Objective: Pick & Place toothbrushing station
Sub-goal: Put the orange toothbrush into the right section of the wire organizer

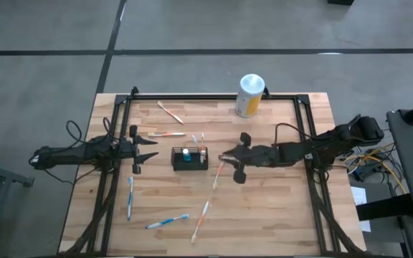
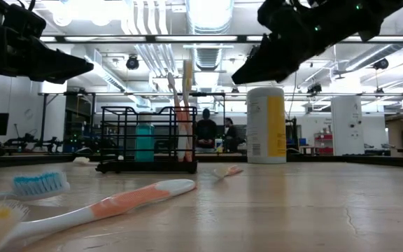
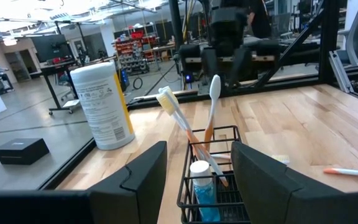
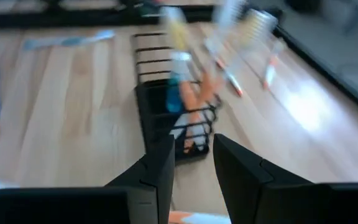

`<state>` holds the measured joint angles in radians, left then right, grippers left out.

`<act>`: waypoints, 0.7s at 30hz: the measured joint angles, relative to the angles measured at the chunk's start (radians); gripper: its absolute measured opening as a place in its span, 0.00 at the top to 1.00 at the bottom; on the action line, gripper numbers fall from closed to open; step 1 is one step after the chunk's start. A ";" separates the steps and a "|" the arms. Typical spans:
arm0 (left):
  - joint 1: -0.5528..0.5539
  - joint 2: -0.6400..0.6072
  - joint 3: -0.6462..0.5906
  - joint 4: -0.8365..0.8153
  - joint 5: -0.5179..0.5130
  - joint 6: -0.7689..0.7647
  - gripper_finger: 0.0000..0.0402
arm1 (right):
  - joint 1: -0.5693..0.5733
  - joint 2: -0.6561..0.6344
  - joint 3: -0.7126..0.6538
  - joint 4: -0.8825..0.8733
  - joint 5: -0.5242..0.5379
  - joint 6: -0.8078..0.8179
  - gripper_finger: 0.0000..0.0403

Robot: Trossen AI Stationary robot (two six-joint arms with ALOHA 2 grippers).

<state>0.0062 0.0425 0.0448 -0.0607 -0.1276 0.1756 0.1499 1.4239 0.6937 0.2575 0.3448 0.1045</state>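
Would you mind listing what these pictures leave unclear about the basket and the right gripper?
- Wire-mesh basket contents: too small in the high view, motion-blurred in the right wrist view.
- Right gripper: its fingertips merge with an orange toothbrush in the high view, so contact is uncertain.
- Low view: both arms are cut off by the top edge.
- White-topped canister: its label is unreadable.

Overhead, table-level and two facing wrist views, all sharing the basket (image 1: 190,158)
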 joint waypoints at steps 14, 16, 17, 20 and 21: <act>0.000 0.000 0.000 0.000 0.000 0.000 0.53 | 0.023 0.129 0.003 0.006 -0.173 -0.464 0.73; 0.000 0.000 0.000 0.000 0.000 0.000 0.53 | 0.023 0.147 0.003 0.015 -0.196 -0.505 0.73; 0.000 0.000 0.000 0.000 0.000 0.000 0.54 | 0.023 0.155 0.003 0.015 -0.212 -0.530 0.73; 0.000 0.000 0.000 0.000 0.000 0.000 0.54 | 0.023 0.183 0.021 0.010 -0.236 -0.614 0.73; 0.000 0.000 0.000 0.000 0.000 0.000 0.54 | 0.022 0.190 0.024 0.009 -0.241 -0.639 0.73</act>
<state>0.0060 0.0422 0.0448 -0.0605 -0.1279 0.1757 0.1723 1.6141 0.7174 0.2669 0.1034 -0.5344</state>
